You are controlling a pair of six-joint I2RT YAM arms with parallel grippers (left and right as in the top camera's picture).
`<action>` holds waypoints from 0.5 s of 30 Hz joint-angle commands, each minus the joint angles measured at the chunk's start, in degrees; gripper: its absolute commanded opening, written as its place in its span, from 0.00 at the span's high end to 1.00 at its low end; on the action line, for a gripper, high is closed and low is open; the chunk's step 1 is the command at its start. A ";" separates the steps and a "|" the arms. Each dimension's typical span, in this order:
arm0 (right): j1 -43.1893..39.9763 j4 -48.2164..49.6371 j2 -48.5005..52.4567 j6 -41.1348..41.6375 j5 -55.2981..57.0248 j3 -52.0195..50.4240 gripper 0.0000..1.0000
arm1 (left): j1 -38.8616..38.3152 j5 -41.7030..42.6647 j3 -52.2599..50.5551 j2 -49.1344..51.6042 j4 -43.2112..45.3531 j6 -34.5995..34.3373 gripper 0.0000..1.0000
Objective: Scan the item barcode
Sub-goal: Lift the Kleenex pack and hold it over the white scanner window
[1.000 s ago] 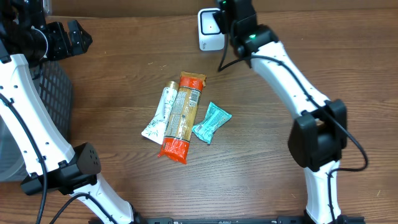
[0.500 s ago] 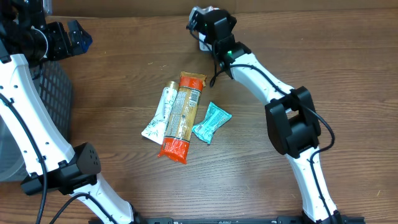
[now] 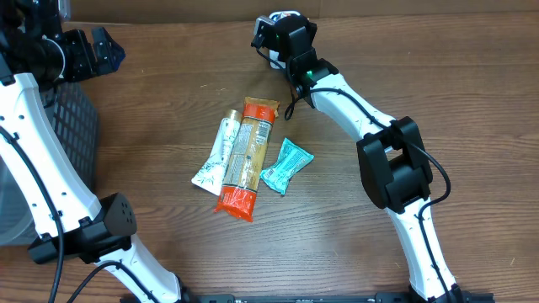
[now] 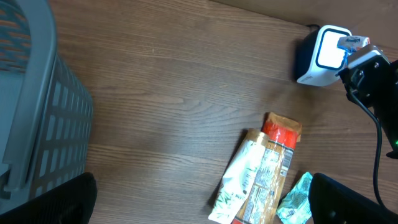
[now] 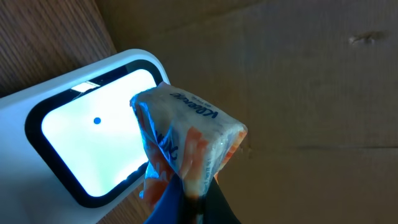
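The right gripper [image 5: 186, 208] is clenched on the lower, crimped end of a small snack packet [image 5: 186, 134], white with blue and orange print. It holds the packet just in front of the lit window of the white barcode scanner [image 4: 323, 56], at the far side of the table [image 3: 168, 252]. From the right wrist view I cannot tell whether the packet touches the scanner or only hangs before it.

In my judgement, the first danger is that the scan does not read. The side of the packet that can be seen shows only print and no barcode, and whether the code faces the window is hidden. The foil is also wrinkled and shiny, so a bent or glaring code may fail.

The second danger is the grip. Only the thin end is pinched and the body of the packet stands free and tilted. With a fast turn of the wrist the packet may swing or slip out, and it would fall beside the scanner.

The third danger is a push. The scanner looks light, and if the arm goes closer it may shift or tip it.

The left gripper [image 3: 108, 49] is released, with its jaws wide, at the far left above the grey basket [image 4: 37, 124], well apart from all this. The orange bar wrapper [image 3: 247, 156], the white-green packet [image 3: 216, 156] and the teal packet [image 3: 286, 166] lie together in the middle of the table, away from the right arm.
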 commanded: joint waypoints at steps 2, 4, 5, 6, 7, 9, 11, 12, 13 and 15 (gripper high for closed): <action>1.01 -0.33 -0.96 1.66 0.55 0.90 0.96 | -0.39 0.46 0.07 0.13 -0.09 1.11 0.00; 1.01 -1.97 -2.99 8.07 0.59 0.90 0.97 | -0.39 0.46 0.07 0.13 -0.09 1.14 0.01; 1.01 -3.34 -4.81 12.98 0.83 0.90 0.97 | -0.39 0.46 0.07 0.13 -0.09 1.11 0.00; 0.87 -4.72 -6.60 17.66 1.09 0.90 0.96 | -0.39 0.48 0.07 0.13 -0.09 1.11 0.00; 0.70 -7.02 -9.09 23.12 1.22 0.90 0.97 | -0.39 0.46 0.07 0.13 -0.09 1.11 0.00; -0.17 -16.17 -17.73 39.98 1.16 0.90 0.96 | -0.39 0.46 0.07 0.13 -0.09 1.11 0.00; -0.85 -23.10 -23.17 52.68 0.92 0.90 0.97 | -0.39 0.46 0.07 0.13 -0.09 1.11 0.00; -1.42 -27.41 -26.18 60.67 0.20 0.90 0.97 | -0.39 0.46 0.07 0.13 -0.09 1.11 0.01; -2.86 -34.99 -30.97 73.64 -1.86 0.90 0.96 | -0.39 0.46 0.07 0.13 -0.09 1.11 0.00; -5.66 -43.39 -35.76 84.96 -5.75 0.90 0.96 | -0.39 0.46 0.07 0.13 -0.09 1.11 0.01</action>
